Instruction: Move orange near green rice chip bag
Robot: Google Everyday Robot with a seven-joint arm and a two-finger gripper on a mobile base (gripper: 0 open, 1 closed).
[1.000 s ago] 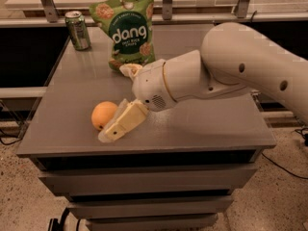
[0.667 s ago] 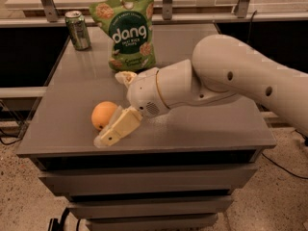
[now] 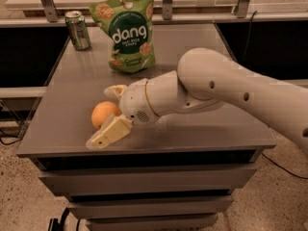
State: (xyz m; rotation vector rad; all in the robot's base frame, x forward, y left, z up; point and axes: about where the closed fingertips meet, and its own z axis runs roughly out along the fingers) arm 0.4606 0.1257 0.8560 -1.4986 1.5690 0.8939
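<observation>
The orange point(image 3: 102, 113) lies on the grey table point(image 3: 192, 42) near its front left. The green rice chip bag point(image 3: 127, 30) stands upright at the back middle, well behind the orange. My gripper point(image 3: 100, 117) reaches in from the right and straddles the orange. One cream finger point(image 3: 109, 133) lies along the orange's front side. The other finger point(image 3: 114, 91) sits just behind the orange. The jaws look open around the fruit, and the orange rests on the table.
A small green drink can point(image 3: 77, 30) stands at the table's back left corner. My white arm point(image 3: 231, 90) crosses the right half of the table. Metal posts and a shelf run behind the table.
My arm and wrist have moved left toward the orange, so the fingers now stand on both sides of it. The orange, bag and can have not moved.
</observation>
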